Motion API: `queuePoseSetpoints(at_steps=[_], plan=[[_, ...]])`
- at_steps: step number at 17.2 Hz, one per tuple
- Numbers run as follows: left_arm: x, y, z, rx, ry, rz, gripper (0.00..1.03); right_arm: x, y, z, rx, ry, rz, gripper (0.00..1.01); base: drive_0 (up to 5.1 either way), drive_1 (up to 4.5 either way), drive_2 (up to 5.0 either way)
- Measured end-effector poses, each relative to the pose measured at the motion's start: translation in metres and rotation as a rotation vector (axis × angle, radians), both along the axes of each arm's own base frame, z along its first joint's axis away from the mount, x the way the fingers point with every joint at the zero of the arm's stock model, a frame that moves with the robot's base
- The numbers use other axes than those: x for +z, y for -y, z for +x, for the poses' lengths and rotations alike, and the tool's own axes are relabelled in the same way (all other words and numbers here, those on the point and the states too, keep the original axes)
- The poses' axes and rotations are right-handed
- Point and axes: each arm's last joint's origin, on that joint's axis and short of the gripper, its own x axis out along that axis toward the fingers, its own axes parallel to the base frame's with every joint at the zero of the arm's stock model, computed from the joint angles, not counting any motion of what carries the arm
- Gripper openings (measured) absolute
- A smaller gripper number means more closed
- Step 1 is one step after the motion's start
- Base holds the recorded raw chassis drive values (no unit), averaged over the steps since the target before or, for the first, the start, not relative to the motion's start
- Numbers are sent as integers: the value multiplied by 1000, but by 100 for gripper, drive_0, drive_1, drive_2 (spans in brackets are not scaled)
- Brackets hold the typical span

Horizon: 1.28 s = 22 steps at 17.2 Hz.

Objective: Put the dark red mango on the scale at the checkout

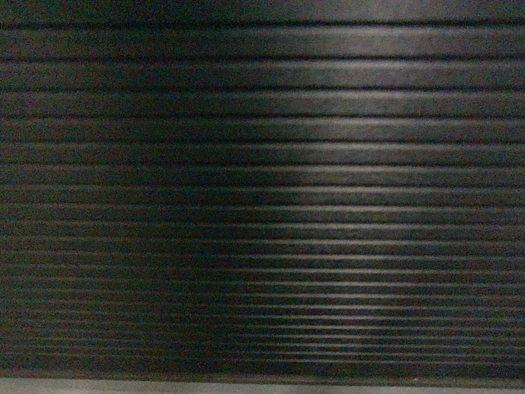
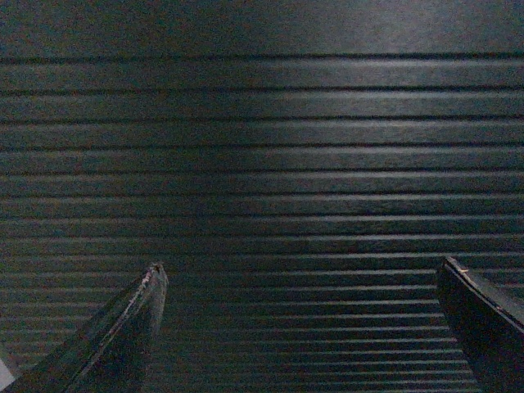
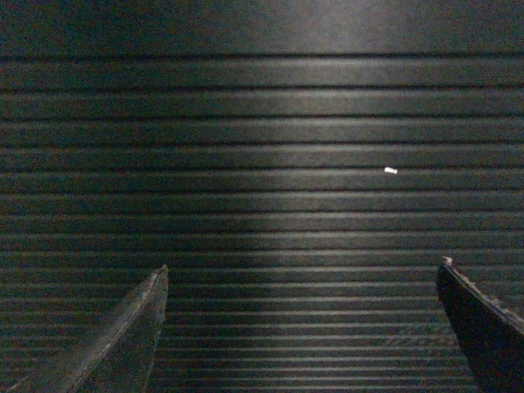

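Observation:
The checkout's ribbed black front (image 1: pixel 262 197) fills the head view, close up. The same slats fill the left wrist view (image 2: pixel 262 164) and the right wrist view (image 3: pixel 262 180). My left gripper (image 2: pixel 301 266) is open, its two dark fingers wide apart at the bottom corners with nothing between them. My right gripper (image 3: pixel 303 266) is open in the same way and holds nothing. Neither gripper shows in the head view. The dark red mango and the scale are out of view.
A pale strip of floor (image 1: pixel 262 387) runs along the bottom edge of the head view, under the counter front. A small white speck (image 3: pixel 390 170) sits on one slat in the right wrist view.

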Motion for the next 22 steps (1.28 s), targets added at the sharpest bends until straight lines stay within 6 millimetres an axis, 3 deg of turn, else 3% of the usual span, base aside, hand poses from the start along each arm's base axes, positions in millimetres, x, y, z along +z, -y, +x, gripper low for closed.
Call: queuePoseSetpoints(at_steps=[22], plan=[[0, 0, 0, 0, -2, 7, 98, 0, 0, 0, -1, -1, 1, 98, 0, 0, 0]])
